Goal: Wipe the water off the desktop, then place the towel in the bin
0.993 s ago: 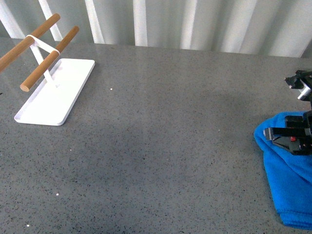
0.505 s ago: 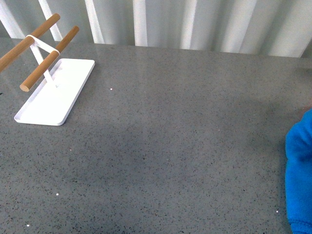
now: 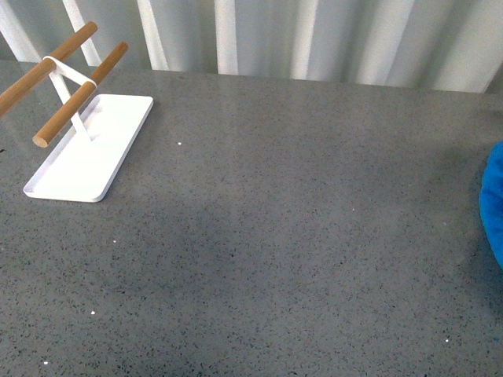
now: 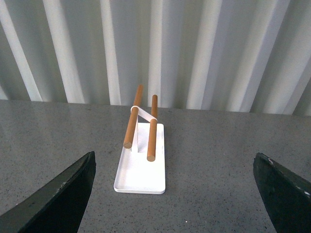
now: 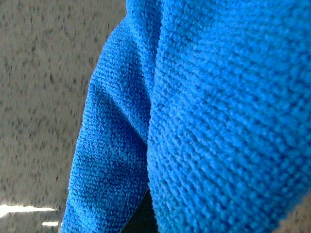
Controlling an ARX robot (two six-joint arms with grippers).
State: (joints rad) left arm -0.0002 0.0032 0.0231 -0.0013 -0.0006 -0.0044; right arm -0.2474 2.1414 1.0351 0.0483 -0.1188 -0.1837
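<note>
One blue towel (image 3: 495, 204) is seen as a sliver at the right edge of the one grey desktop (image 3: 275, 236); less is shown than half a second before. The right gripper holds the towel. The left gripper (image 4: 174, 155) is held wide apart, empty. One white tray (image 3: 94, 157) with two wooden rods (image 3: 78, 96) is set far left.

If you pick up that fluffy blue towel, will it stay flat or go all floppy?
Probably floppy: the towel bends in soft, rounded folds in the right wrist view. Its thick, nubbly pile suggests it would grip well rather than slip. It is likely light and hard to break, since it looks like plain cloth.
</note>
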